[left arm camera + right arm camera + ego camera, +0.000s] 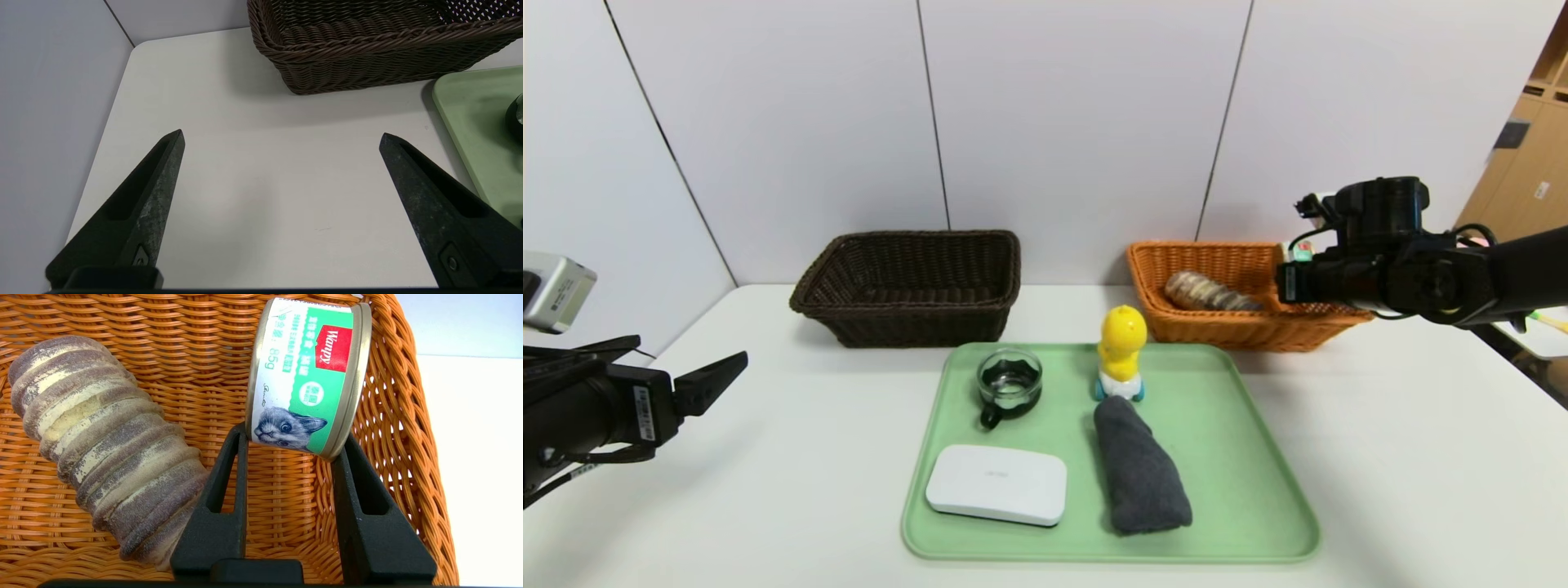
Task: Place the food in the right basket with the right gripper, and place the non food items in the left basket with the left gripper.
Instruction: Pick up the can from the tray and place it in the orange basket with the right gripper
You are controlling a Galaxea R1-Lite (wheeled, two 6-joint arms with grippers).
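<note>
The left gripper [282, 136] hovers low over the bare table [792, 457] at the left edge, its jaws spread wide with nothing between them. Just beyond it, toward the wall, stands the dark basket [907, 286], and nothing shows inside it.

In the middle lies a green tray [1241, 457] carrying four things. On its left half sit the glass cup [1009, 384], toward the far edge, and the white box [996, 484], flat near the front edge. To the right of them the duck [1121, 351] stands upright at the far edge, and the grey cloth [1139, 478] lies rolled just in front of it, the far end of the roll seeming to touch the duck's base, though the head view does not settle that.

Further right, against the wall, is the orange basket [1217, 327]. The bread roll [106, 453] lies on the basket floor on its left side. The right gripper [288, 441] hangs above the basket's right part, pinching the tin [306, 375] by its flat ends, so the tin stands on edge between the jaws, its green label with the cat picture facing the wrist camera. The tin is held clear of the roll and above the weave.
</note>
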